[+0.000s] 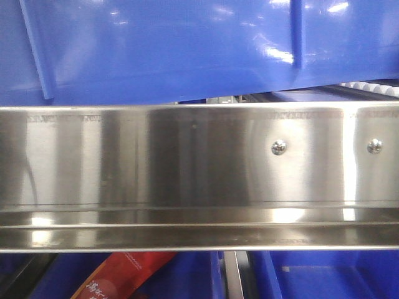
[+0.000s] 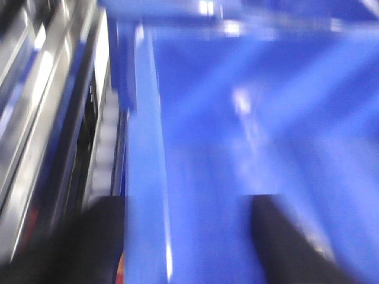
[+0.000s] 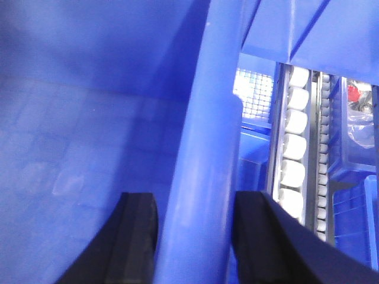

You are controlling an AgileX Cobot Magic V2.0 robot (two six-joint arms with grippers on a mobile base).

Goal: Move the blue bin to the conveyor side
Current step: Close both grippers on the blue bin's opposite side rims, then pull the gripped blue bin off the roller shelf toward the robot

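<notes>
1. The bin (image 1: pixel 156 43) fills the top of the front view, just above the steel rack (image 1: pixel 187 156). Its lower edge sits slightly higher on the right, where a gap shows the rollers (image 1: pixel 374 87). I cannot tell whether it rests on them or hangs clear.
2. The right fingers (image 3: pixel 266 236) straddle the bin's rim (image 3: pixel 201 148), one inside the bin and one outside, and both press against it in a closed grip.
3. The left fingers (image 2: pixel 284 236) also stand on either side of a bin wall. That view is badly blurred, and one finger seems to stand off from the wall, so I cannot tell whether they grip it.
4. To do the carry well, both holds should be firm before any travel. The two sides should be level, since a tilt would twist the smooth rim out of a pinch.
5. The bin should come up clear of the rack's front edge before it goes sideways, as the base would probably catch on that rail otherwise.
6. Room is tight. In the right wrist view the rollers (image 3: pixel 293 148) and more blue bins lie just beside the outer finger. Below the rack, a lower bin (image 1: pixel 324 277) and a red packet (image 1: pixel 124 271) sit close under the rail.
7. The conveyor is in none of the views, so the path towards it cannot be judged from here
</notes>
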